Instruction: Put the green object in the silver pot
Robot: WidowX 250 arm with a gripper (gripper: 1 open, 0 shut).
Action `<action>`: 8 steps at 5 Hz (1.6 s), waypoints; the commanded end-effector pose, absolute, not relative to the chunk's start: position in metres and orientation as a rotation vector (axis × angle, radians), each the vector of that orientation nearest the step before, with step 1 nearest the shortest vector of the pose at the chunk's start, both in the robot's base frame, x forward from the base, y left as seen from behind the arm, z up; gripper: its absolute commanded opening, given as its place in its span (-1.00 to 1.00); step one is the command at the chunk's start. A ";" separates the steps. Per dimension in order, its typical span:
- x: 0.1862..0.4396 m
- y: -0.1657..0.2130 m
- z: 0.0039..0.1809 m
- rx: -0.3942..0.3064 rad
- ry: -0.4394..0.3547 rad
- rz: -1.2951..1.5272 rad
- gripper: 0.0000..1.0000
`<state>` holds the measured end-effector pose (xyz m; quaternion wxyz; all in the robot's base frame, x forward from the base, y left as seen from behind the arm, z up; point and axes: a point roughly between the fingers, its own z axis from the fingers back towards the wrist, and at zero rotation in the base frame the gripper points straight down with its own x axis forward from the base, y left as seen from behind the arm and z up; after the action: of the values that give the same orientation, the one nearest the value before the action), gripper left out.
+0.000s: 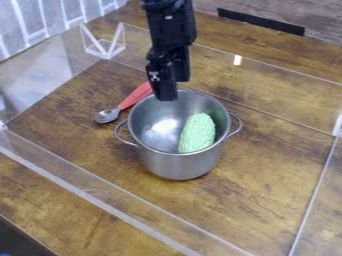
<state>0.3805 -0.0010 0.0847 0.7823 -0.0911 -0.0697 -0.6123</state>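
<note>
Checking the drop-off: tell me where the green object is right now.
The green object lies inside the silver pot, against its right wall near the picture's centre, with the tool above the pot's back rim.
</note>
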 end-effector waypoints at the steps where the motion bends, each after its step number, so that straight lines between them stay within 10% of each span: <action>1: 0.382 0.014 0.085 -0.179 -0.191 -1.350 1.00; 2: 0.378 0.021 0.086 -0.180 -0.188 -1.335 -1.00; 8: 0.420 -0.005 0.142 -0.221 -0.197 -1.282 -1.00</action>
<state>0.4159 -0.0088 0.1116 0.7906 -0.1269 -0.0610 -0.5960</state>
